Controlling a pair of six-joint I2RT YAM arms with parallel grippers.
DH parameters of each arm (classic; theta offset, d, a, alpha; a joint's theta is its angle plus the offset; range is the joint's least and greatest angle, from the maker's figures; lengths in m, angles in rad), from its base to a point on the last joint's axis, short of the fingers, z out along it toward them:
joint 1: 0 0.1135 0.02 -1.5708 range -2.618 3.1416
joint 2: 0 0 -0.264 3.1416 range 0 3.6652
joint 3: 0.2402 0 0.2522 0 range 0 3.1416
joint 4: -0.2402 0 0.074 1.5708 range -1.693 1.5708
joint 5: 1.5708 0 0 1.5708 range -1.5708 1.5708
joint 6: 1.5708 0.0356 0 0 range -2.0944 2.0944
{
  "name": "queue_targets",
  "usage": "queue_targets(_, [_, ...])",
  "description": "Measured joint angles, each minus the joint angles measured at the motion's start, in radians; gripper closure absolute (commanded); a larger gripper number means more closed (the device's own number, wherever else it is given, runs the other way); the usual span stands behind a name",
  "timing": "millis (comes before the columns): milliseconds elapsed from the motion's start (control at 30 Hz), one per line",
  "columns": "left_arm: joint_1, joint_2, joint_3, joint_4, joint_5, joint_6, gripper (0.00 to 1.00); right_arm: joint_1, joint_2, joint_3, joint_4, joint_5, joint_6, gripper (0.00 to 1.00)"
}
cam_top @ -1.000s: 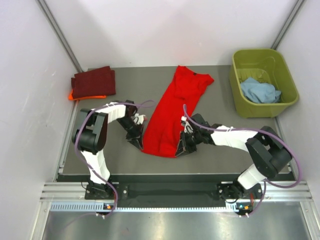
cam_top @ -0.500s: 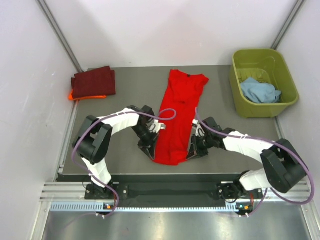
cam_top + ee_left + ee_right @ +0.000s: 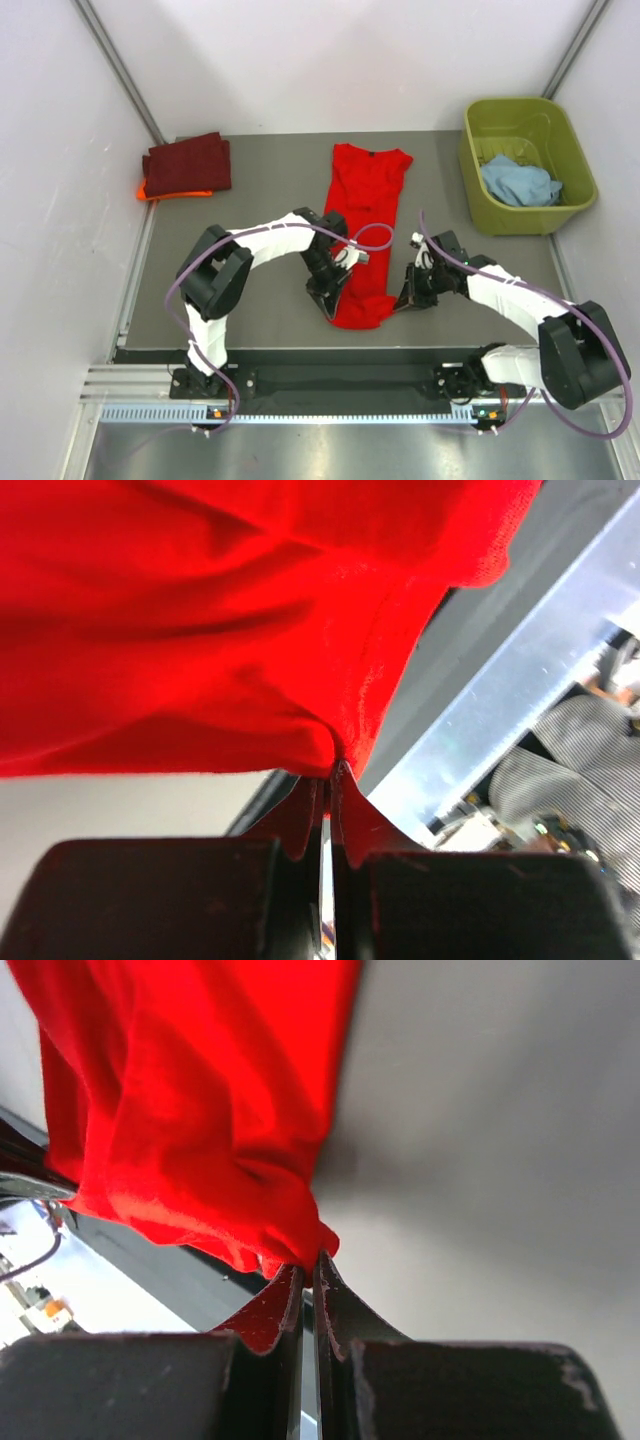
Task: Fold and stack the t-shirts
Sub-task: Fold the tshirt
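1. From above, the red t-shirt [image 3: 366, 200] lies as a long narrow strip down the middle of the table [image 3: 260, 190], collar at the far end. The left gripper [image 3: 333, 292] and right gripper [image 3: 408, 296] sit at either side of its near hem. I judge that pairing is meant to carry the hem evenly toward the collar. The maroon t-shirt [image 3: 187, 163] rests folded on the orange t-shirt [image 3: 150, 191] at the far left, which looks like the stack to join. The light blue t-shirt [image 3: 518, 181] lies in the green tub [image 3: 476, 205].
2. At the left wrist, the jaws are clenched on a pinch of red hem, and the cloth bunches just above the fingertips.
3. At the right wrist, the jaws are likewise squeezed tight on a gathered edge of the red cloth, with grey table beside it.
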Motion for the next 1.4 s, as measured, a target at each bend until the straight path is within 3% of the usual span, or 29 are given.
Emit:
queue_targets(200, [-0.002,-0.023,0.058,-0.003,-0.096,0.014,1.0,-0.037,-0.001,0.059,-0.05,0.016,-0.035,1.0])
queue_targets(433, [0.012,-0.097,0.124,-0.023,-0.195,0.04,1.0,-0.04,0.003,0.238,-0.044,0.019,-0.063,1.0])
queue_targets(667, [0.148,-0.097,0.285,-0.034,-0.249,0.046,1.0,-0.049,0.061,0.346,-0.03,0.026,-0.072,1.0])
queue_targets(867, [0.261,-0.008,0.515,-0.036,-0.256,0.059,1.0,-0.058,0.116,0.38,-0.024,0.033,-0.072,1.0])
queue_targets(1233, [0.278,0.275,0.752,-0.066,-0.217,0.081,1.0,-0.117,0.268,0.512,0.037,0.055,-0.107,1.0])
queue_targets(1400, [0.323,0.311,0.818,-0.053,-0.212,0.077,1.0,-0.13,0.364,0.561,0.075,0.055,-0.117,1.0])
